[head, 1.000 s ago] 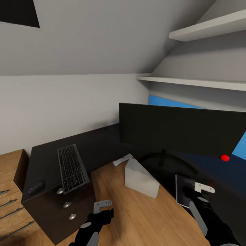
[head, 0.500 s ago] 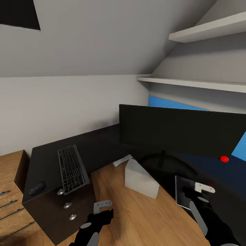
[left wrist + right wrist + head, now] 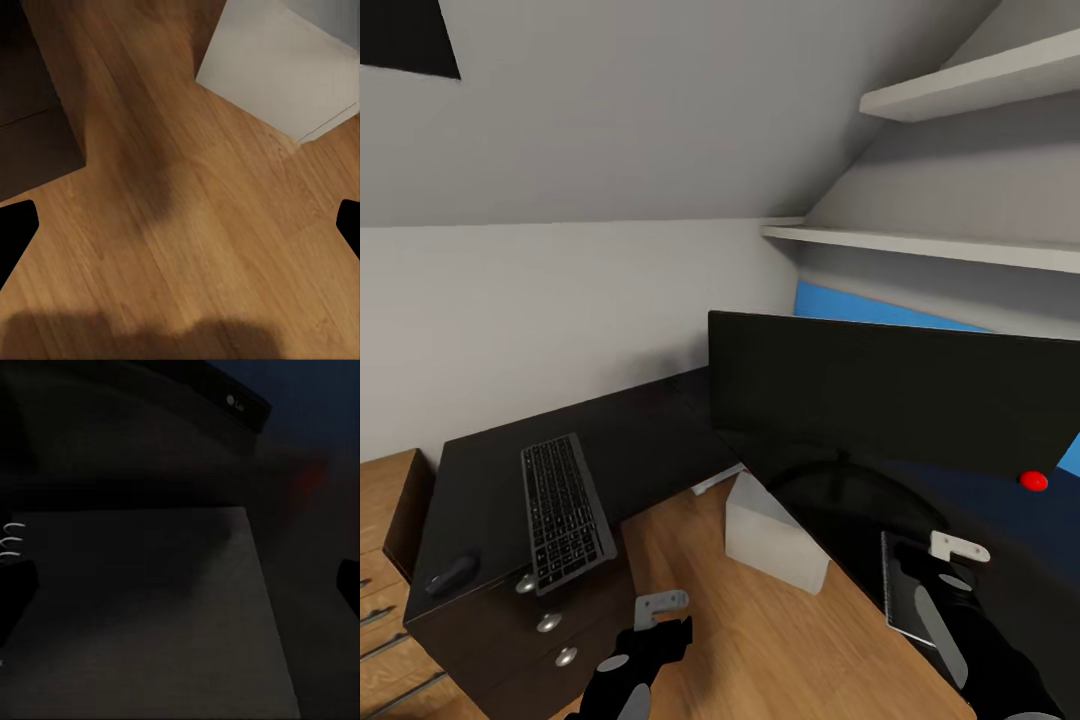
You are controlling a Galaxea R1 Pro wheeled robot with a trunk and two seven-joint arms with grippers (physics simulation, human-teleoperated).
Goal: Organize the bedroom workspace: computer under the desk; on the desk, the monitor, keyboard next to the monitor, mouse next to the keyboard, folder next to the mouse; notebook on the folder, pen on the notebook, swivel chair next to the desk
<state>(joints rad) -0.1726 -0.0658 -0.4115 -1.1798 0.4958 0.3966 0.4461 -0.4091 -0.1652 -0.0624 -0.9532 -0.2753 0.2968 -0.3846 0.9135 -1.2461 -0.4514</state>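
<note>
A wide black monitor (image 3: 890,400) stands on the dark desk (image 3: 660,420). The black keyboard (image 3: 563,510) and dark mouse (image 3: 452,573) lie on the desk's left part, over its drawers. A dark spiral notebook (image 3: 905,595) lies by the monitor's foot, and my right gripper (image 3: 950,560) hangs open just over it. In the right wrist view the notebook (image 3: 150,607) spans the gap between the open right gripper's (image 3: 180,585) fingers. My left gripper (image 3: 660,615) is open over the wooden floor, also open in its wrist view (image 3: 180,225).
A white box (image 3: 775,525) (image 3: 285,67) stands on the wood floor (image 3: 760,640) beside the desk. A small red object (image 3: 1033,481) sits on the desk at the right. Shelves (image 3: 920,240) hang above. A wooden dresser (image 3: 380,500) is at the left.
The whole picture has shifted a little, so the camera moved: keyboard, mouse and notebook sit slightly lower. Both arms keep their pose and both grippers stay open.
</note>
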